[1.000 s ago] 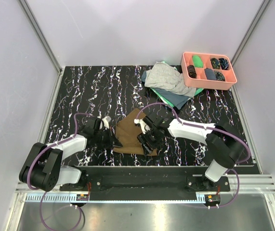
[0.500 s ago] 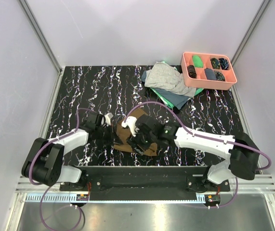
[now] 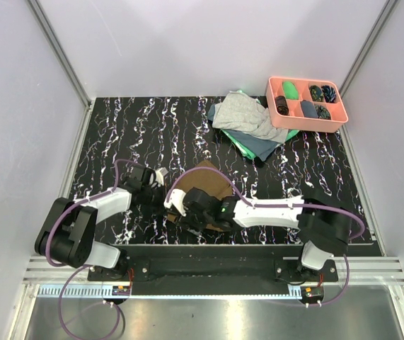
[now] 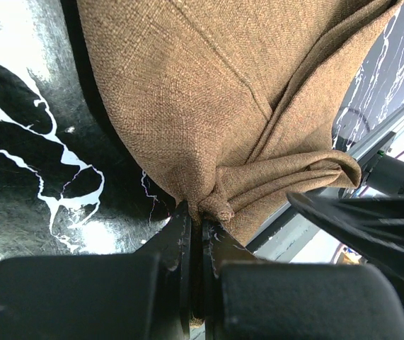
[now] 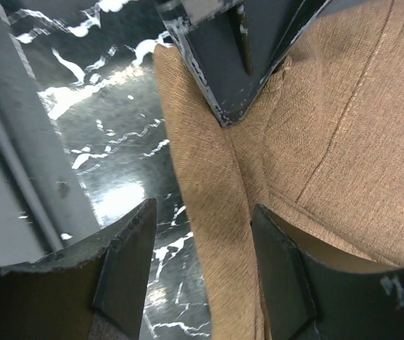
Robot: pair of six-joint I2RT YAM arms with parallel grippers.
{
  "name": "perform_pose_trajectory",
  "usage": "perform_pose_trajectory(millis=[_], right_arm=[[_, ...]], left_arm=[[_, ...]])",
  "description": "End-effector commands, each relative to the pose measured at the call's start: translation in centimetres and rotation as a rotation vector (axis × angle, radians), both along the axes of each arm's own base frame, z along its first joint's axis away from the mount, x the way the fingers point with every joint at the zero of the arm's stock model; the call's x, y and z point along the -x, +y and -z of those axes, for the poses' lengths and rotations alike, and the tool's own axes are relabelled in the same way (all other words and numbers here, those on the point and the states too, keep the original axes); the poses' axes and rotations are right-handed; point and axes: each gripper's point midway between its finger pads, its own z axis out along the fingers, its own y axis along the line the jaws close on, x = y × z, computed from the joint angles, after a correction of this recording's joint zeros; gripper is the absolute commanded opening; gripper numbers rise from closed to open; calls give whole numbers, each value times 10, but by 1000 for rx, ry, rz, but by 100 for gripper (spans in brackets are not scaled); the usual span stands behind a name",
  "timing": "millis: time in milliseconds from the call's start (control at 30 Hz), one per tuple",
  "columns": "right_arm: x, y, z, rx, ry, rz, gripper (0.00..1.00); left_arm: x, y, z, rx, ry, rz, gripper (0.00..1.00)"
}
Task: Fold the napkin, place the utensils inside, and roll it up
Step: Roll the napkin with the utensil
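brown woven cloth, the napkin (image 4: 209, 85), lay crumpled on the black, white-veined surface (image 3: 131, 134) near its front edge, between the two arms. one bunched corner of it was pinched in the left end effector (image 4: 196, 221), whose fingers were pressed together on the cloth. the right end effector (image 5: 203, 212) sat just beside that pinch with its fingers spread apart, straddling a raised fold along the napkin's edge without closing on it.

I find the napkin (image 4: 187, 85) a coarse, matt woven cloth; the tabletop (image 5: 106, 131) under it is smooth, glossy, marble-patterned.
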Motion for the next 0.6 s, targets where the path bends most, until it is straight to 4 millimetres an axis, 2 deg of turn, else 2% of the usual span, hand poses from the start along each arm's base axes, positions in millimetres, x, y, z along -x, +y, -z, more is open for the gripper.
perform_pose_trajectory(millis=[0,167,300,367,433,500,567], right_arm=[[-14,16,-7,-16,-95,-26,64],[-9,12,16,39,-54,-41,63],[-15,6,34,101,-56,-1,62],[-12,0,48,152,-17,2,54],[-8,2,53,168,31,-11,42],[-3,-2,58,187,69,-17,37],[7,-6,62,196,140,-32,31]], left_arm=[[-3,-3,-6,18,-7,31,0],[-5,-3,-7,21,-13,31,0],[-6,-3,-9,24,-21,40,0],[-5,-3,-8,23,-22,42,0],[-6,-3,-9,23,-26,41,0],[-8,-3,-10,22,-27,32,0],[-12,0,-11,24,-40,7,12]])
